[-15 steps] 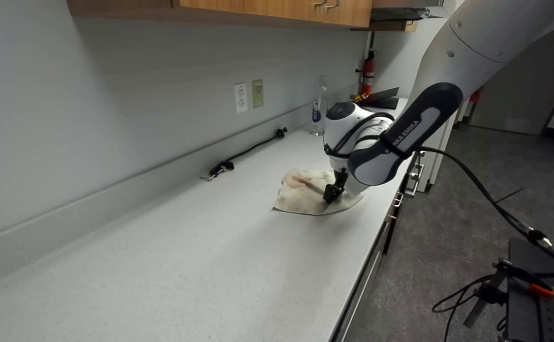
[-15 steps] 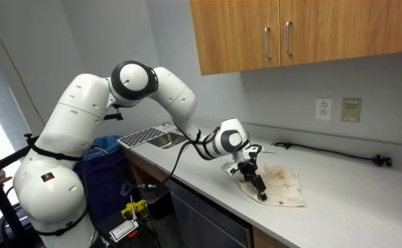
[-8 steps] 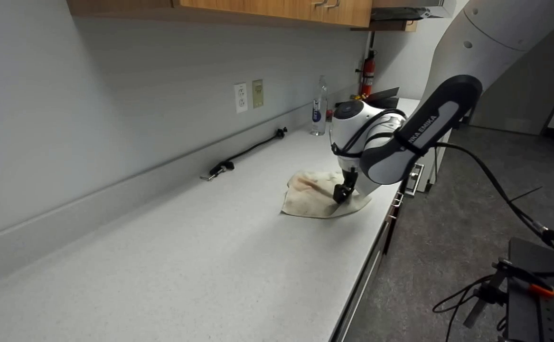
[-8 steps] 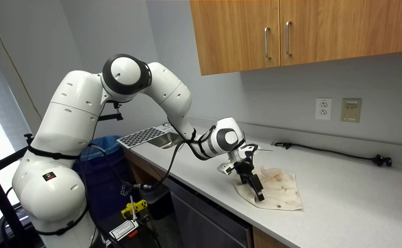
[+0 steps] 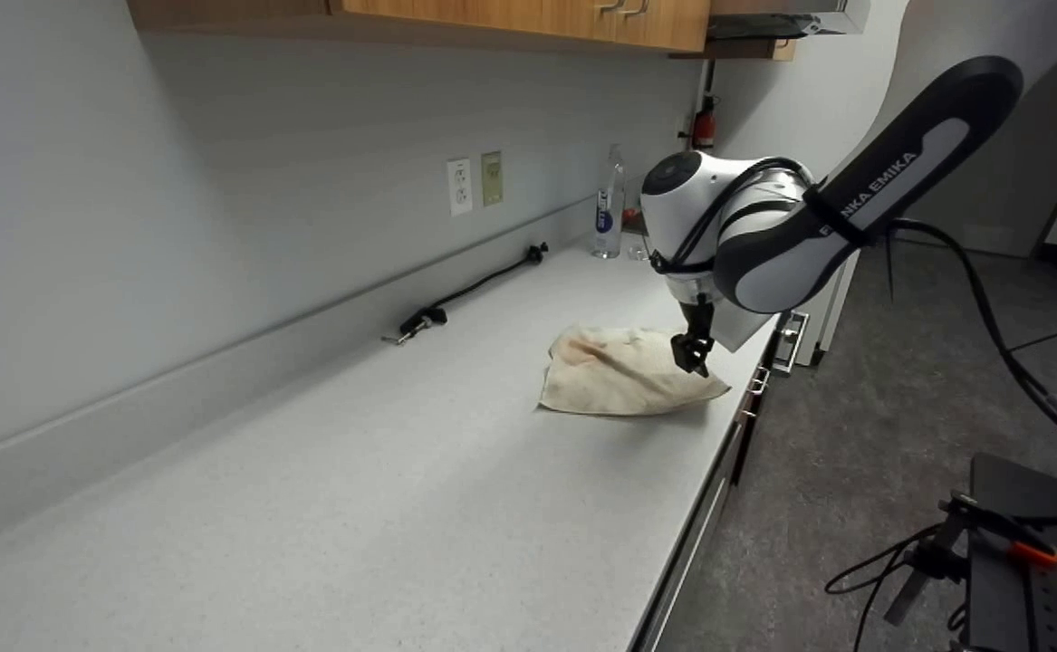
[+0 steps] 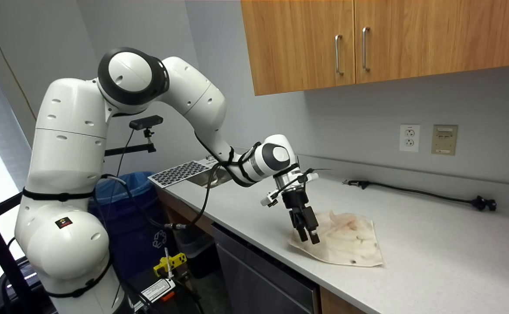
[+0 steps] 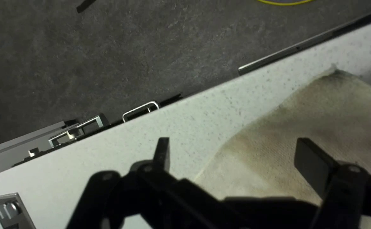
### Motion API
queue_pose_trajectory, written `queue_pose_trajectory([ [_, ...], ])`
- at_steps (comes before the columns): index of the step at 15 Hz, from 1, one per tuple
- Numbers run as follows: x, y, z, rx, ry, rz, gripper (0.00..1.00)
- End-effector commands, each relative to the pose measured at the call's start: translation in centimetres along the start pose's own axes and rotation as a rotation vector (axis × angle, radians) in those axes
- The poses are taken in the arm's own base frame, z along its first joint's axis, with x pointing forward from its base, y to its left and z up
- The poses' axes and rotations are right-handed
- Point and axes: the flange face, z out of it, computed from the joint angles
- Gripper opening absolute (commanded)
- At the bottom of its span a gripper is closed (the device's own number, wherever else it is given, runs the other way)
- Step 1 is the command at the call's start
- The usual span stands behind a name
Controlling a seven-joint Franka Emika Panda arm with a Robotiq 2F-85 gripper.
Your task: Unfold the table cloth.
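The unfolding step appeared nearly complete: the table cloth (image 6: 346,244) lay wrinkled on the countertop (image 6: 437,257), the gripper (image 7: 233,143) stood spread and empty above the cloth's edge, and the next move probably required smoothing.

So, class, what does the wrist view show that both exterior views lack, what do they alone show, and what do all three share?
Only the wrist view: a yellow curve against the floor, and the weave of the table cloth.
Only the exterior views: wooden cabinets, a white wall outlet.
Shared: the table cloth, the countertop and the gripper.
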Motion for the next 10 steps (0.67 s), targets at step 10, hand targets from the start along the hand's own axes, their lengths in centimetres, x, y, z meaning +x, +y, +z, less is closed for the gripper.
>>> queue_pose_trajectory([
  [10,-4.7,3.8,-6.8,0.175,0.067,-0.224,1.0],
])
